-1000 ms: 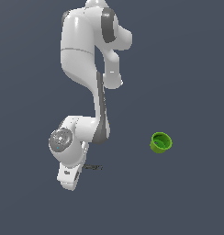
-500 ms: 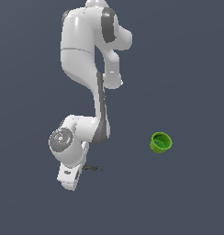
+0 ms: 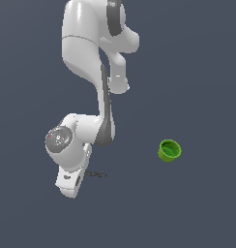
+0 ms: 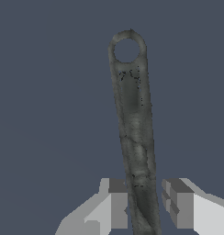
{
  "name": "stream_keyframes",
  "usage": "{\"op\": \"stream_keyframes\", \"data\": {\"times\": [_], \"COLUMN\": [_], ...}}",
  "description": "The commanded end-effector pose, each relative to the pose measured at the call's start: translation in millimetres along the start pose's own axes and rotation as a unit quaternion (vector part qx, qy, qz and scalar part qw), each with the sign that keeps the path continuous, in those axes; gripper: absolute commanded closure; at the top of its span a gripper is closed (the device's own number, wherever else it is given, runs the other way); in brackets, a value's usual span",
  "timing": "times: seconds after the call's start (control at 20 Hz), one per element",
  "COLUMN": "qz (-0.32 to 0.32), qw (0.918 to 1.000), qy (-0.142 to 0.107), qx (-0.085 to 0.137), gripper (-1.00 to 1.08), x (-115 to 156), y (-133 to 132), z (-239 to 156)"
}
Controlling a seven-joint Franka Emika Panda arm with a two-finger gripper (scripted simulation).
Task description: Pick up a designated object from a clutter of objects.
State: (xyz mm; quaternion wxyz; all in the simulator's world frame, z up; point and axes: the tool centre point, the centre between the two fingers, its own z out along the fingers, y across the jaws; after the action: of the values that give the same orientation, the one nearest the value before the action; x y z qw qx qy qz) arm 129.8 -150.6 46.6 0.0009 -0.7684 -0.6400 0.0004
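1. The arm (image 3: 86,63) bends low over the grey floor (image 3: 197,72); the green cup (image 3: 169,150) sits well apart, toward the exterior view's right.
2. The gripper (image 4: 145,202) is part open, fingers (image 4: 117,202) holding the wrench (image 4: 132,114) shaft between them — keep the grip and go on lifting.
3. Hidden: the wrench's open-jaw end is cut off — only its ring end shows.
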Motion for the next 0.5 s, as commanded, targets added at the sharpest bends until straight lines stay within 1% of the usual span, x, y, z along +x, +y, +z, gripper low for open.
{"op": "stream_keyframes", "data": {"times": [0.0,0.2,0.45], "qz": [0.000,0.000,0.000], "qw": [1.0000,1.0000,1.0000], "qy": [0.000,0.000,-0.001], "qx": [-0.001,-0.001,-0.001], "gripper": [1.08,1.08,1.08], "x": [-2,-6,-12], "y": [-2,-6,-12], "z": [-19,-59,-118]}}
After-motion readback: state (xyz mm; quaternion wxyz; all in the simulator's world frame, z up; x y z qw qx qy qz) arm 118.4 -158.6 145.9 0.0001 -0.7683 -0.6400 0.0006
